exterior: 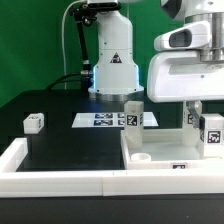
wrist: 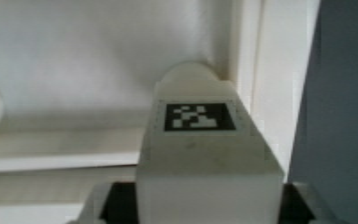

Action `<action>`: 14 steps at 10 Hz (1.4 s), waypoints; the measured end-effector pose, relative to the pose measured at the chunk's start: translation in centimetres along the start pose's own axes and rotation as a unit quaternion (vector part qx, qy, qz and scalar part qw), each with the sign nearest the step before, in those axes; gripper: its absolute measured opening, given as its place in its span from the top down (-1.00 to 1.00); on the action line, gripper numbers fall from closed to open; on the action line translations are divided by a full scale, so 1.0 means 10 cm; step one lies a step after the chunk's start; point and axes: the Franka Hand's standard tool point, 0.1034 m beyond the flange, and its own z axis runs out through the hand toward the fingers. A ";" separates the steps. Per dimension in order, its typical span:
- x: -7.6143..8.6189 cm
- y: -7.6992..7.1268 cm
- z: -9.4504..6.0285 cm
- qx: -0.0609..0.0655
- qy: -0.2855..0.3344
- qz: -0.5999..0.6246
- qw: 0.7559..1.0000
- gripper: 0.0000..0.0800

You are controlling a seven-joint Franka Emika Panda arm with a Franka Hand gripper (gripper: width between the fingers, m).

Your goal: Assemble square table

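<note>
Closest in the exterior view, the long white rail (exterior: 60,172) borders the black tabletop (exterior: 70,145). Just behind it, toward the exterior view's right, the square table's white slab (exterior: 165,150) lies flat, with a small tag on its near edge. Above the slab's right part hangs the gripper (exterior: 205,115), and its jaws pinch the held leg (exterior: 212,132), a white block with its black-and-white tag facing the camera.

The wrist view shows the same grip. The held leg (wrist: 202,140) runs out from the gripper (wrist: 202,200), with a dark finger against each of its sides. The pale slab (wrist: 69,110) lies beyond its rounded tip. Whether the tip touches the slab cannot be told.

Farther back, a second leg (exterior: 132,113) stands upright at the slab's far edge. The marker board (exterior: 100,119) lies beside it on the tabletop. A third leg block (exterior: 34,122) sits well apart, at the exterior view's left. The arm's base (exterior: 112,65) rises at the very back.
</note>
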 end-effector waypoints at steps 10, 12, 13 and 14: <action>-0.02 0.08 0.01 -0.005 -0.015 0.425 0.905 0.27; -0.03 0.07 0.01 -0.005 -0.015 0.423 0.906 0.08; -0.03 0.07 0.01 -0.005 -0.015 0.411 0.912 0.08; -0.03 0.06 0.02 -0.004 -0.016 0.407 0.913 -0.41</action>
